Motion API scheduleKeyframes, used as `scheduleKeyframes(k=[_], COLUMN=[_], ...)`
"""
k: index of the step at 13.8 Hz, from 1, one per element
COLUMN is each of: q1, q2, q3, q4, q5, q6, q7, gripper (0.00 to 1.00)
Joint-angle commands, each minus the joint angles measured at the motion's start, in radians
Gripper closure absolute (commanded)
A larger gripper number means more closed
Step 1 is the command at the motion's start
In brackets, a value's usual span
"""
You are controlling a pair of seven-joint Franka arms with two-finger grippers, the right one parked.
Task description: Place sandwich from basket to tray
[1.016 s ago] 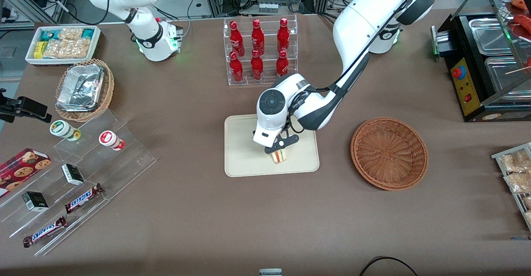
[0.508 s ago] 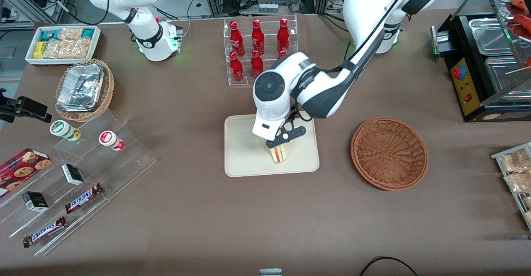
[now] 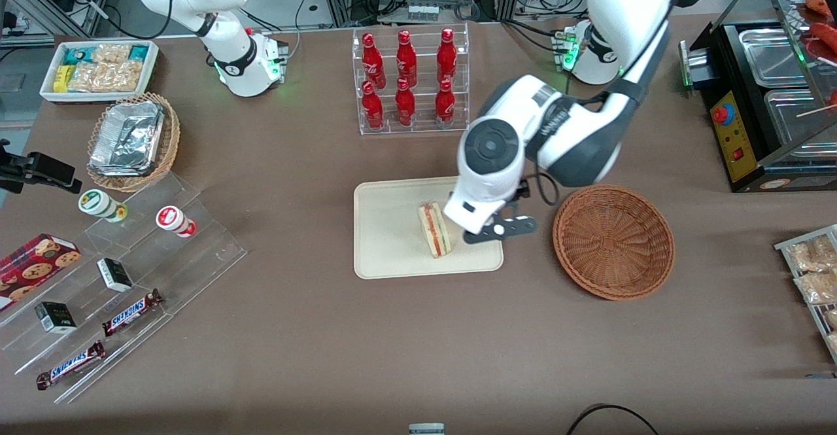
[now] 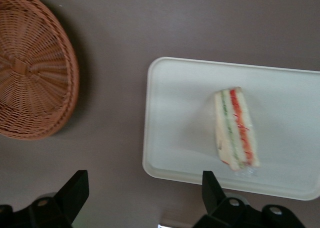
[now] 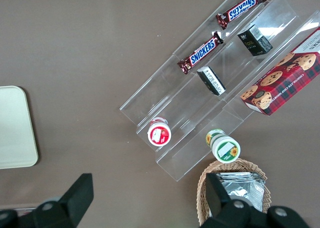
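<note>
Front view: sandwich (image 3: pixel 433 229) lies on tray (image 3: pixel 392 252), centre frame, basket (image 3: pixel 613 241) looks empty; gripper (image 3: pixel 495 231), fingers wide and holding nothing, best lifts straight clear, avoiding the wedge.

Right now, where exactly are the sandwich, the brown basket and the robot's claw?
sandwich (image 3: pixel 434 229): front view, its striped filling edge.
basket (image 3: pixel 613 241): front view, woven floor.
gripper (image 4: pixel 142 198): left wrist view, open, midway between fingertips, above the tray's (image 4: pixel 150 138) edge.
</note>
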Motion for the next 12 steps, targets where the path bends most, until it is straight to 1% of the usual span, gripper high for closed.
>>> scheduleKeyframes(k=[1, 3, 5, 7, 8, 9, 10, 12], q1=[0.082, 0.156, 0.214, 0.257, 0.273, 0.305, 0.343, 0.368], q2=[-0.107, -0.189, -0.256, -0.313, -0.337, -0.368, -0.399, -0.434], q3=[-0.003, -0.004, -0.004, -0.004, -0.003, -0.004, -0.003, 0.017], q4=[-0.133, -0.221, -0.270, -0.314, -0.333, -0.348, -0.354, -0.345], q5=[-0.021, -0.032, -0.071, -0.075, -0.075, -0.090, -0.117, -0.124], q6=[-0.006, -0.002, -0.005, -0.006, -0.006, -0.018, -0.049, -0.121], q7=[0.161, 0.256, 0.386, 0.474, 0.502, 0.552, 0.632, 0.745], gripper=[0.00, 0.00, 0.00, 0.00, 0.00, 0.00, 0.00, 0.00])
